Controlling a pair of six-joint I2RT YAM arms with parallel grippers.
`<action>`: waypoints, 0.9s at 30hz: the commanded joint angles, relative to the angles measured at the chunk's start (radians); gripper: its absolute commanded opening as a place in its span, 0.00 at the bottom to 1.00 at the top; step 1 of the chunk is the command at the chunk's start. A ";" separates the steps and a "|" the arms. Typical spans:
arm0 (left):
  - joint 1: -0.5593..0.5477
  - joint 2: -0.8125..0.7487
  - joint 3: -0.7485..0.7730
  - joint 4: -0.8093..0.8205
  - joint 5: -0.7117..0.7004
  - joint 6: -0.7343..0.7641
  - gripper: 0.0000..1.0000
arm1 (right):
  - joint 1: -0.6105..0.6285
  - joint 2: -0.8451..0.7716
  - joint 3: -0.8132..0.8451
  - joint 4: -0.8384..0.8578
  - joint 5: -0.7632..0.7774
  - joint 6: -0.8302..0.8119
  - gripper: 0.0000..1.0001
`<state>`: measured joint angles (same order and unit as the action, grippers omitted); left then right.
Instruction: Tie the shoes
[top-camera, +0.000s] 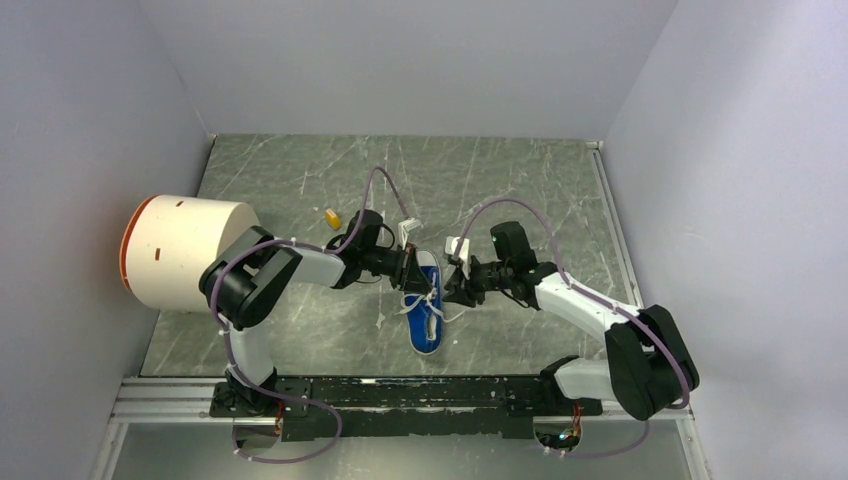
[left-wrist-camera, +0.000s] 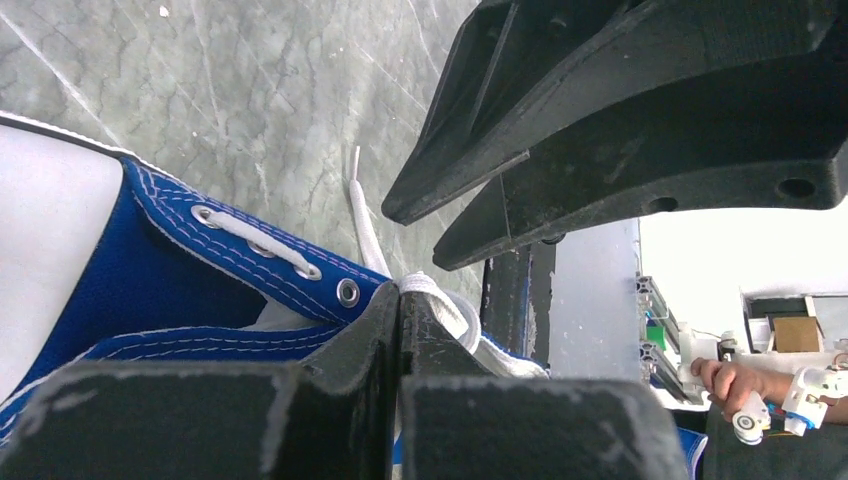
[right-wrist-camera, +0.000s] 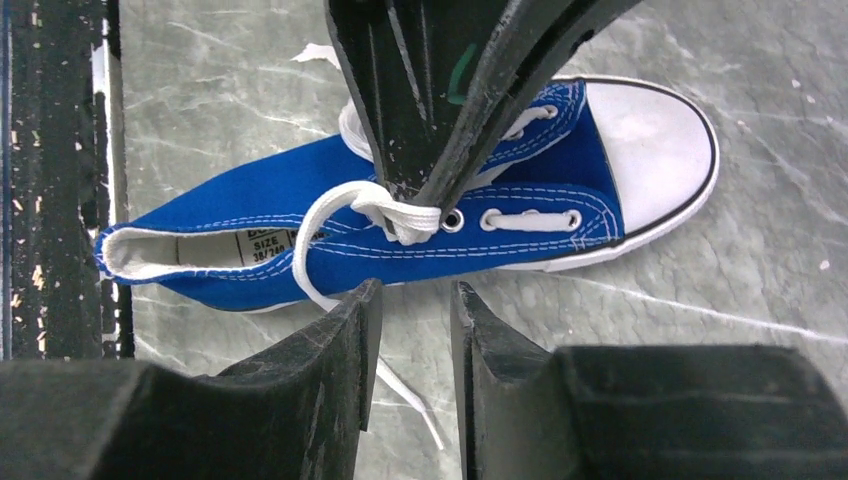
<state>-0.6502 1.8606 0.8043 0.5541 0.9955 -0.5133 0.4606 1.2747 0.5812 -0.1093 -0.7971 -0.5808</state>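
Observation:
The shoe (top-camera: 427, 320) is a small blue canvas sneaker lying on the grey marble table, with its white toe cap away from the arm bases. My left gripper (left-wrist-camera: 400, 292) is shut on a white lace (left-wrist-camera: 455, 302) just beside the top eyelet of the shoe (left-wrist-camera: 200, 262). In the right wrist view the left gripper's fingers (right-wrist-camera: 440, 120) come down onto the knot, and a lace loop (right-wrist-camera: 325, 210) hangs over the side of the shoe (right-wrist-camera: 230, 200). My right gripper (right-wrist-camera: 415, 292) stands open beside the shoe, holding nothing. A loose lace end (right-wrist-camera: 410, 392) lies on the table below its gap.
A small yellow block (top-camera: 332, 215) lies on the table behind the left arm. A large white cylinder with an orange end (top-camera: 185, 250) rests at the left wall. Grey walls close the table on three sides. The black base rail (top-camera: 400, 395) runs along the near edge.

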 joint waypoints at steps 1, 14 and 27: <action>0.003 -0.002 -0.019 0.079 0.030 -0.023 0.05 | 0.008 0.023 0.012 0.055 -0.073 -0.024 0.36; 0.003 -0.010 -0.043 0.122 0.025 -0.051 0.05 | 0.048 0.052 0.029 0.055 -0.078 -0.029 0.34; 0.001 -0.016 -0.047 0.098 0.025 -0.036 0.05 | 0.060 0.048 0.028 0.092 -0.024 -0.002 0.35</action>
<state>-0.6483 1.8606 0.7639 0.6334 0.9947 -0.5652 0.5148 1.3247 0.5888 -0.0647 -0.8444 -0.5873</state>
